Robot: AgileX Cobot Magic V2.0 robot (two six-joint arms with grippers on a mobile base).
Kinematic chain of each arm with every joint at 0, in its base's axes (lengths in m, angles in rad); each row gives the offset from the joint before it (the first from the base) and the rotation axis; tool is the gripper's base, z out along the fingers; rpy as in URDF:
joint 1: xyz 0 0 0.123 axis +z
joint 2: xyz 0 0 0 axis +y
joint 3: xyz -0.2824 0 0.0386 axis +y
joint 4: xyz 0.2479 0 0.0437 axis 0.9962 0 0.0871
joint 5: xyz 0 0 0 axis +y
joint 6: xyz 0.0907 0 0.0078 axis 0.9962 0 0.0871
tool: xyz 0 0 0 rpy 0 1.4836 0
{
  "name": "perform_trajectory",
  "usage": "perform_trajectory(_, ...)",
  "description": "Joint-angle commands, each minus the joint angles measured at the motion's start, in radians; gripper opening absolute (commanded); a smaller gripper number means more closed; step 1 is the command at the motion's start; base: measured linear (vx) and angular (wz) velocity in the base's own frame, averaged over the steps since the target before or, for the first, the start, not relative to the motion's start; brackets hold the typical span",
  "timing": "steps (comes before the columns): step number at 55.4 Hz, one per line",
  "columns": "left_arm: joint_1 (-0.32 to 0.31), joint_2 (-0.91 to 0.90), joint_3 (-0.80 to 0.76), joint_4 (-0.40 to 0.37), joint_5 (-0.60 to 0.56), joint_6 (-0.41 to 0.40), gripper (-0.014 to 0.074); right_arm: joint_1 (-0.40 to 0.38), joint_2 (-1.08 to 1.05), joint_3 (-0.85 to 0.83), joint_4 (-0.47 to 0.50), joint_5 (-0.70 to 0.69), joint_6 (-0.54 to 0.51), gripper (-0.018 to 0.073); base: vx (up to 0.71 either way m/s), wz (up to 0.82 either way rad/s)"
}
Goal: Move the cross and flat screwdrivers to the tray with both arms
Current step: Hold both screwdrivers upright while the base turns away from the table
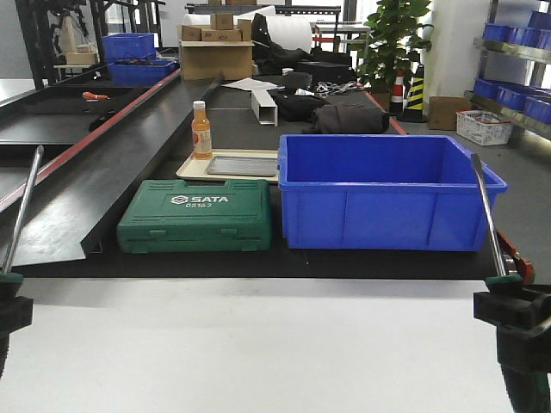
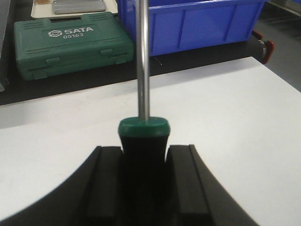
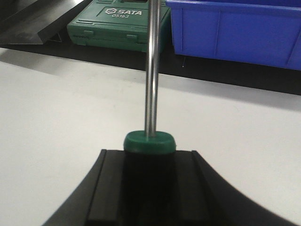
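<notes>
At the front view's lower left, the left gripper (image 2: 143, 162) is clamped on the black handle of the left screwdriver (image 2: 144, 70). At lower right, the right gripper (image 3: 149, 165) likewise clasps the right screwdriver (image 3: 151, 70). The 2 shafts point up-frame (tips unreadable) over the white bench (image 1: 258, 344). The grey tray (image 1: 243, 165) lies mid-frame, behind the green toolcase (image 1: 196, 215) and just left of the blue crate (image 1: 387, 194).

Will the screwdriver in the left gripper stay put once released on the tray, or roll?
The screwdriver in the left gripper has a round collar and a smooth round steel shaft, so it will probably roll. The low rim of the tray should likely stop it. The slim metal shaft looks stiff, so sagging seems unlikely.
</notes>
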Motion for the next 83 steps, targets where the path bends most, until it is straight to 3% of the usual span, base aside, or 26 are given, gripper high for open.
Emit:
perform_trajectory(1, -0.004, -0.011, -0.031, -0.022, -0.088, -0.010, -0.0003, 0.002, -0.011, -0.032, 0.007, -0.083, -0.004, -0.0008, -0.18, 0.05)
perform_trajectory(42, -0.004, -0.011, -0.031, -0.022, -0.088, -0.010, -0.0003, 0.002, -0.012, -0.032, 0.007, -0.083, -0.004, -0.0008, -0.23, -0.11)
perform_trajectory(83, -0.004, -0.011, -0.031, -0.022, -0.088, -0.010, -0.0003, 0.002, -0.012, -0.032, 0.007, -0.082, -0.004, -0.0008, -0.24, -0.50)
